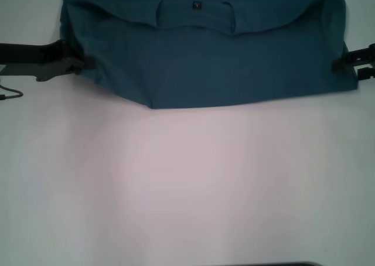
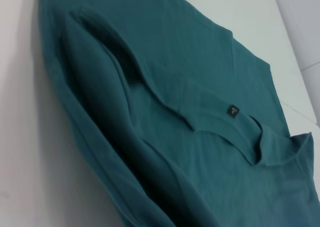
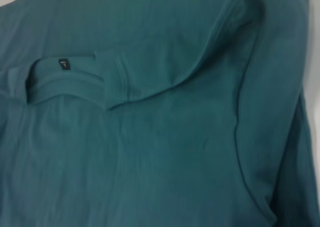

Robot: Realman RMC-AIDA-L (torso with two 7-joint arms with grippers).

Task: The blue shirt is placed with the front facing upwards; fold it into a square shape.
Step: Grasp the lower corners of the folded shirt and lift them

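Both of my grippers sit at the far part of the white table (image 1: 187, 184), one at each side edge of the blue shirt (image 1: 222, 61). My left gripper (image 1: 82, 61) is at the shirt's left edge, touching the fabric; my right gripper (image 1: 343, 64) is at its right edge. The left one is clenched on cloth; whether the right one is I cannot tell. The shirt lies doubled over, its collar (image 1: 196, 14) and small dark neck label (image 1: 197, 5) toward the far side.
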